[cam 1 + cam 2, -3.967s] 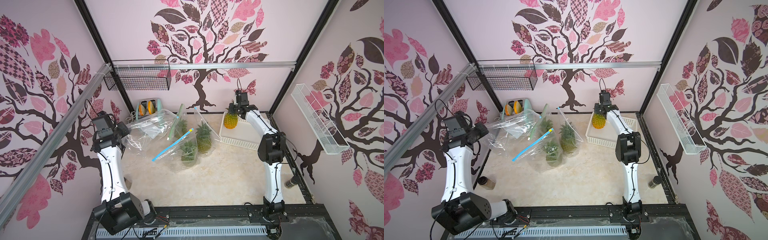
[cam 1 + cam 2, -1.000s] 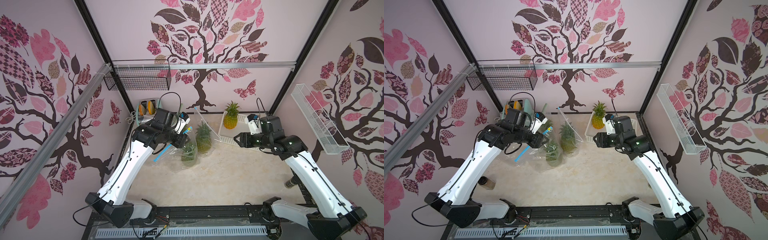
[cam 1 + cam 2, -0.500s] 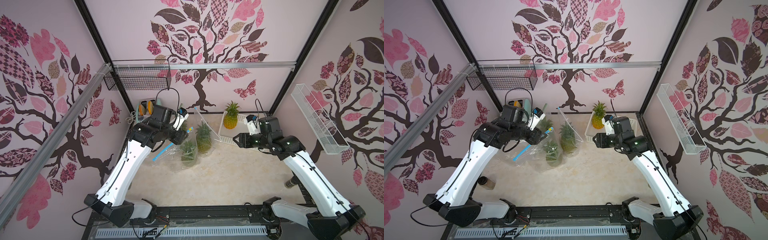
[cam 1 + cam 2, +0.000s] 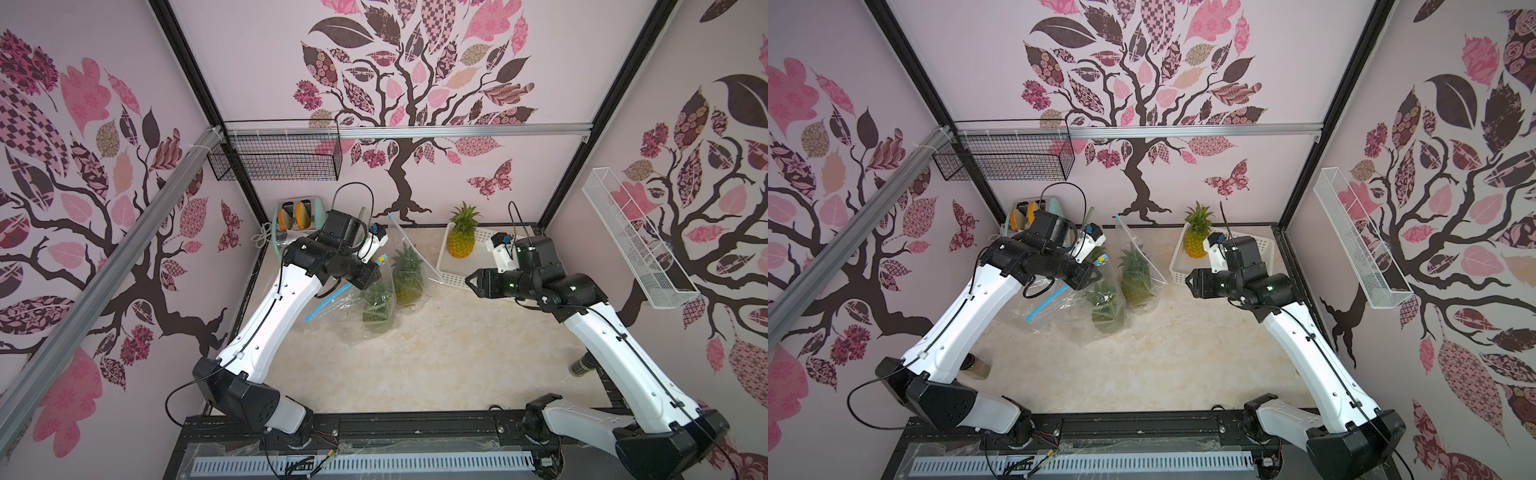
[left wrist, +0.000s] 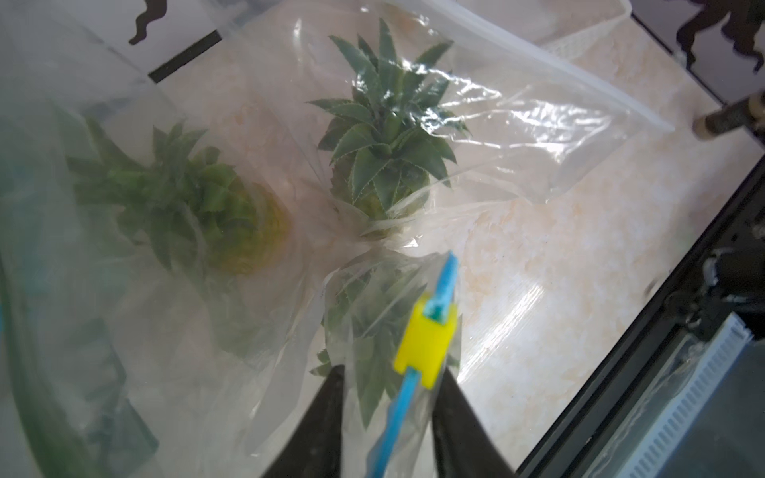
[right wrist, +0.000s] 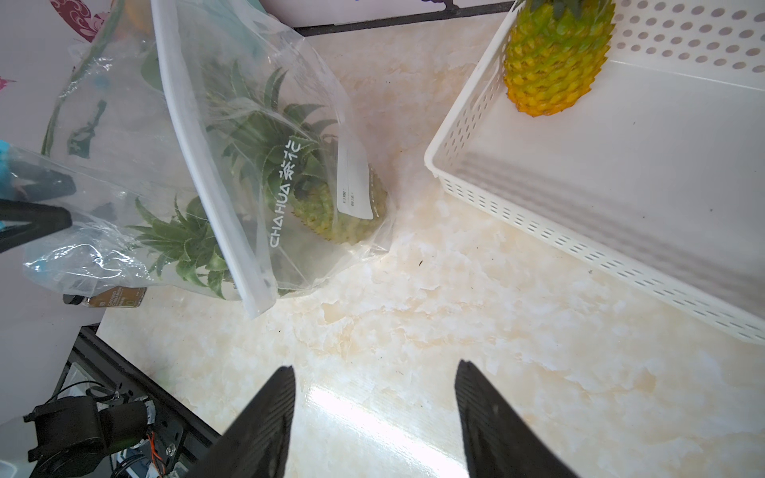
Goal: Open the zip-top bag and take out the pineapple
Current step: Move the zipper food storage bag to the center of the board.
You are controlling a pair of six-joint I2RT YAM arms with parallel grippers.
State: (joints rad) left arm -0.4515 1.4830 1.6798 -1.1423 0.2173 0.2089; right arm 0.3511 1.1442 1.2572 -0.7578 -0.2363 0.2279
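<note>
Left gripper is down at the mouth of the zip-top bag, jaws narrowed to either side of the blue zip strip, right by the yellow slider. Both fingers sit against the plastic, but I can't tell if it's a real pinch. A second ago the jaws stood wider at about the same spot. Four seconds ago that arm was folded back at the left wall, well away from the bags. The bag stands crumpled on the table, left of centre toward the back, with the bagged pineapple inside, crown up. Right against it is a second bag with a white zip strip, holding a second pineapple. Right gripper is spread wide and empty, hovering over bare table between the second bag and the white basket. Four seconds ago it was at the back, holding the loose pineapple over the basket. Now that pineapple stands upright in the basket's far corner on the bag side, and the arm has pulled back toward the front.
</note>
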